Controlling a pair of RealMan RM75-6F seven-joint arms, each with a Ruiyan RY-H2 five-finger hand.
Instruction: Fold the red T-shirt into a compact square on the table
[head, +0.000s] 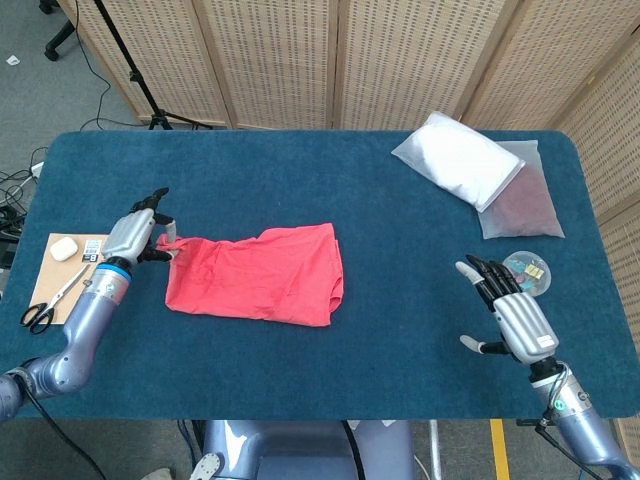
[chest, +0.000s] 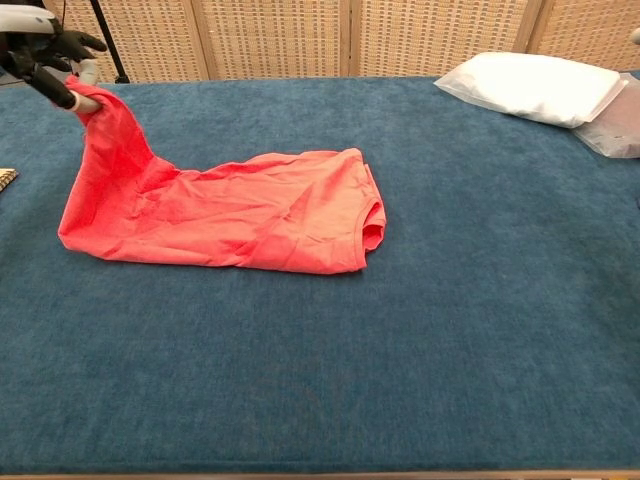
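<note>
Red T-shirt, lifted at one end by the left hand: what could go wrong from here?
1. The left hand pinches only a small corner of the red T-shirt, so the cloth might slip out mid-fold.
2. With the right hand far off and open, nothing pins the other end, so the shirt may drag or fold crooked.

in the chest view the left hand (chest: 45, 55) is cut by the top left corner, only its fingers showing, and the right hand is out of frame. the clear bag (chest: 612, 130) runs off the right edge. in the head view the contents of the small round dish (head: 527, 270) are too small to tell, partly behind the right hand (head: 508, 310).
</note>
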